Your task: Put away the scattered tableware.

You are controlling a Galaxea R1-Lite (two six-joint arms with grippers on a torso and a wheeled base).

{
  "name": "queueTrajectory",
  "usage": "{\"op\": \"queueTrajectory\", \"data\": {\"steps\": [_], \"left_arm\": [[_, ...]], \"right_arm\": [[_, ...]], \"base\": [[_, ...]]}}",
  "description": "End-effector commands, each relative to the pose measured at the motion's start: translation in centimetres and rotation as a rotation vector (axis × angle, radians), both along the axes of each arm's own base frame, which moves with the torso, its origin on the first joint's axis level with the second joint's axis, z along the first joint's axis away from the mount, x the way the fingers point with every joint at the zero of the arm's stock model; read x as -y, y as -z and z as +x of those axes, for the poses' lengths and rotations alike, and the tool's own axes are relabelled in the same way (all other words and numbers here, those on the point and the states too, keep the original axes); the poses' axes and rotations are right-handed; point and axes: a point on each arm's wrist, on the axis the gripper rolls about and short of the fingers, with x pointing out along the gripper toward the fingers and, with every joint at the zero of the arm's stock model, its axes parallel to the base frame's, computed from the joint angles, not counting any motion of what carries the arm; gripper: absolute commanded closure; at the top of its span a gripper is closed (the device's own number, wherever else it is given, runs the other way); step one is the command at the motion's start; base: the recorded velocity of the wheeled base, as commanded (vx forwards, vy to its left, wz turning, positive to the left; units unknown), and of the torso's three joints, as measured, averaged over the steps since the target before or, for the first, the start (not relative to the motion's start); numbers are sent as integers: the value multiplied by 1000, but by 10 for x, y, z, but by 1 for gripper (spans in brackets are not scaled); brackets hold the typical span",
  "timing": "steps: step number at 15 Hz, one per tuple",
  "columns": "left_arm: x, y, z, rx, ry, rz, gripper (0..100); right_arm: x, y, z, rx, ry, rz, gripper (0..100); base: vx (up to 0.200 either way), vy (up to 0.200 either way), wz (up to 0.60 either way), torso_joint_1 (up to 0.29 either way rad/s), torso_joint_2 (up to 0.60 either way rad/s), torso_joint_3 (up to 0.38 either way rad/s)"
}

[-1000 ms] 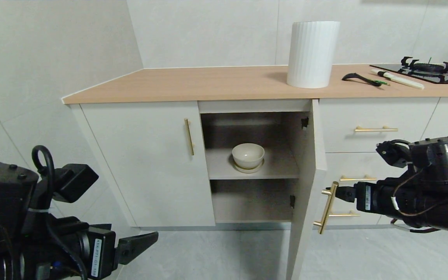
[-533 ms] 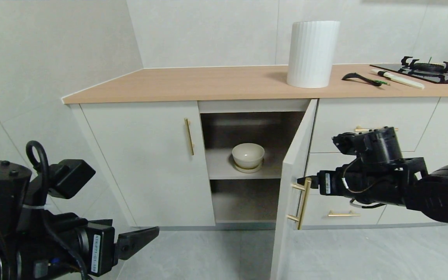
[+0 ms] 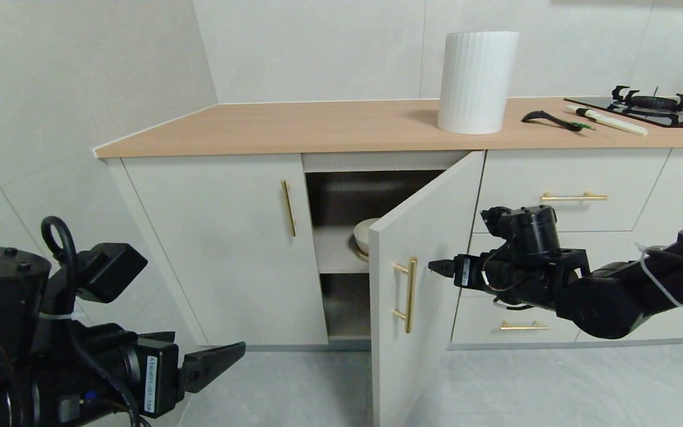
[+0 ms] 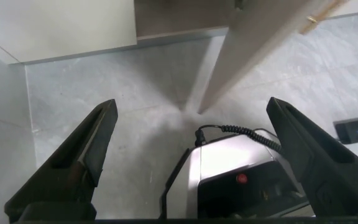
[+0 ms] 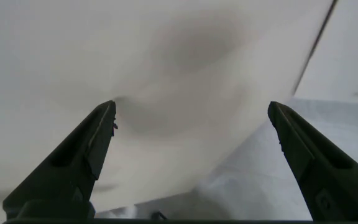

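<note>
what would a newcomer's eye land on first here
The half-open cabinet door in the middle, with the right gripper, jaws open, right at its outer face. Behind the door a pale bowl peeks out on the upper shelf, and a tall white ribbed container stands on the wooden counter above.

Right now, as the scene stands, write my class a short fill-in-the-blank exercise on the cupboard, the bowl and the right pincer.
In the cupboard, the bowl sits on the ____ shelf, partly hidden by the door.
The right pincer, close to the door's outer face, has its fingers ____.
The white ribbed container stands ____ on the countertop.
Missing words: upper, open, upright.
</note>
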Motion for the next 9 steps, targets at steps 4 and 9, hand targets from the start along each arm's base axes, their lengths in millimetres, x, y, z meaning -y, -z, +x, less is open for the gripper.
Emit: {"op": "queueTrajectory", "data": {"steps": [4, 9], "left_arm": [[0, 1, 0, -3, 0, 3, 0], [0, 2, 0, -6, 1, 7, 0]], "right_arm": [[-9, 15, 12, -22, 29, 15, 0], [-20, 26, 33, 21, 141, 54, 0]], "base": [[0, 0, 0, 0, 0, 0], [160, 0, 0, -1, 3, 4]]}}
